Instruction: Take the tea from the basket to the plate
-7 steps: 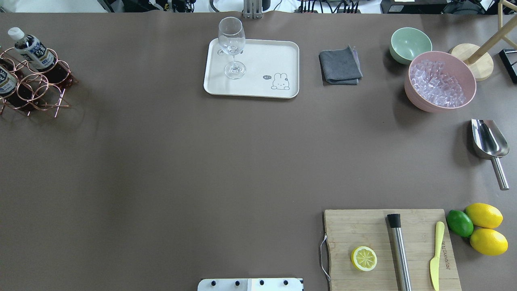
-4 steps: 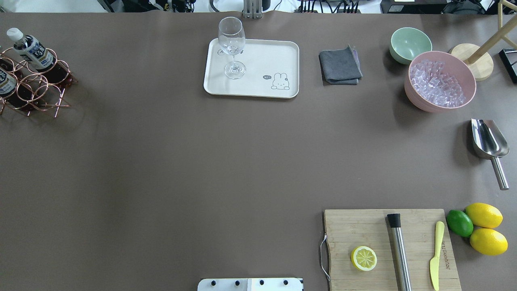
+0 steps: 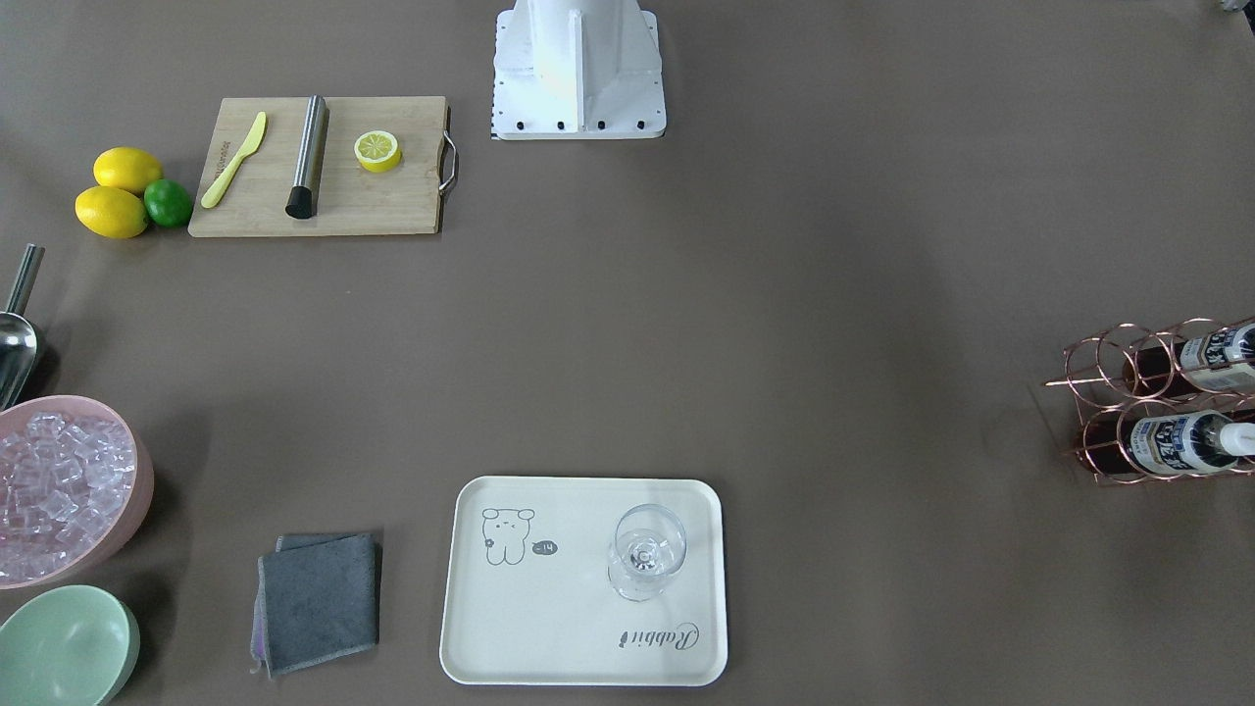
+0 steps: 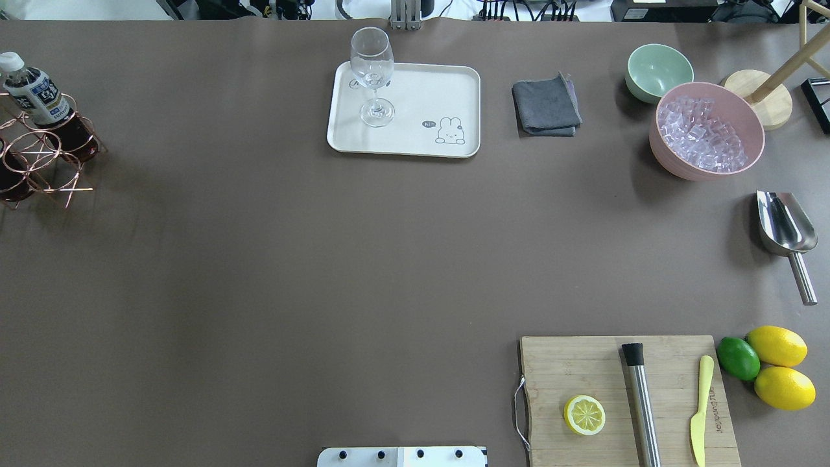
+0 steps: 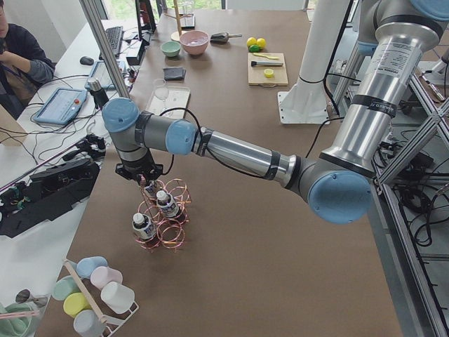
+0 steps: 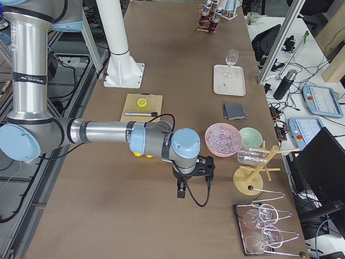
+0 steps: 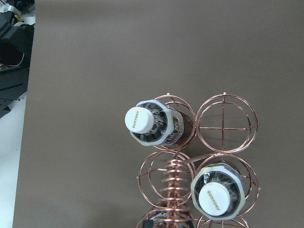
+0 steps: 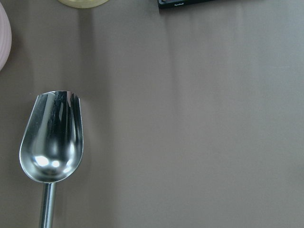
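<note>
Left wrist view looks straight down on the basket (image 7: 227, 128), and it shows you what the lift turns on: each bottle stands upright in its ring, long axis pointing up at the camera, so the white cap of the tea (image 7: 142, 118) faces you and the way out is straight up through the ring, not sideways. A second bottle (image 7: 216, 197) sits diagonally across from it, with the coiled handle (image 7: 173, 183) between them. In the left side view the left gripper (image 5: 146, 182) is at the far end of the basket; you cannot tell from there whether it is released or clenched, and its fingers do not show at the wrist. The right gripper (image 6: 181, 193) is at the table's other end above the steel scoop (image 8: 52, 142), wide open, so your left arm is plainly the nearer. The tea is smooth clear plastic with a glossy label, likely slippery; the basket is thin copper wire, and being light it may ride up with the bottle. The plate (image 4: 402, 139) lies well apart, matte cream with rounded corners, a stemmed glass (image 4: 373, 71) standing on the end nearer the basket
</note>
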Robot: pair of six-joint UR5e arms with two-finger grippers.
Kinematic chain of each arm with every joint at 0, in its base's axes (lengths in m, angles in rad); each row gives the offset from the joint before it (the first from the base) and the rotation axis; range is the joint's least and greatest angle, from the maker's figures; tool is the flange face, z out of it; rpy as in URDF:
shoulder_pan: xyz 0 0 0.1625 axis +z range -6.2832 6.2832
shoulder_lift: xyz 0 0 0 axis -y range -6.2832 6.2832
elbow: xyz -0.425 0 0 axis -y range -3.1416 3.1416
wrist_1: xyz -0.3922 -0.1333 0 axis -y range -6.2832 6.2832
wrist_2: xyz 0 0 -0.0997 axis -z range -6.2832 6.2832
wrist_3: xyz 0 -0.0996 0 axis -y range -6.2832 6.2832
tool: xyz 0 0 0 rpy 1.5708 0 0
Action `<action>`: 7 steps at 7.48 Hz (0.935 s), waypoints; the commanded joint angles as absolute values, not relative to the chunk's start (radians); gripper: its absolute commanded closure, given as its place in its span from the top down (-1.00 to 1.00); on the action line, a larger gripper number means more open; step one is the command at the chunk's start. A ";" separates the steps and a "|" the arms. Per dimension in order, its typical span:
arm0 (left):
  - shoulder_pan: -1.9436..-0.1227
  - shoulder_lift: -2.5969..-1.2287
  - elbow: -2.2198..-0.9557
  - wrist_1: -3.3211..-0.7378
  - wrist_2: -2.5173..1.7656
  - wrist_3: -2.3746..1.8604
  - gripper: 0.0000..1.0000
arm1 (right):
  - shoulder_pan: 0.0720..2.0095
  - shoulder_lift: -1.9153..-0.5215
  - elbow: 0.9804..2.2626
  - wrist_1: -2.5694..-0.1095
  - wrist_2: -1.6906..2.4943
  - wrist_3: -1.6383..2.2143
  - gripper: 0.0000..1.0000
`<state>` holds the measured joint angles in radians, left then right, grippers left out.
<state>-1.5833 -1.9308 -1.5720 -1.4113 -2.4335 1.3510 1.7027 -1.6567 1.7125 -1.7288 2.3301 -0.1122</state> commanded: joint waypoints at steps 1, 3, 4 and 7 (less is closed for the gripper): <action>-1.598 -1.934 -1.724 -1.269 -2.462 1.344 -1.00 | 1.703 -1.657 1.713 -1.729 2.330 -0.112 1.00; -1.588 -1.954 -1.852 -1.203 -2.461 1.278 -1.00 | 1.703 -1.657 1.713 -1.729 2.330 -0.112 1.00; -1.556 -1.988 -1.889 -1.203 -2.461 1.187 -1.00 | 1.703 -1.657 1.713 -1.729 2.330 -0.112 1.00; -1.396 -2.080 -1.963 -1.204 -2.448 1.010 -1.00 | 1.703 -1.657 1.713 -1.729 2.330 -0.112 1.00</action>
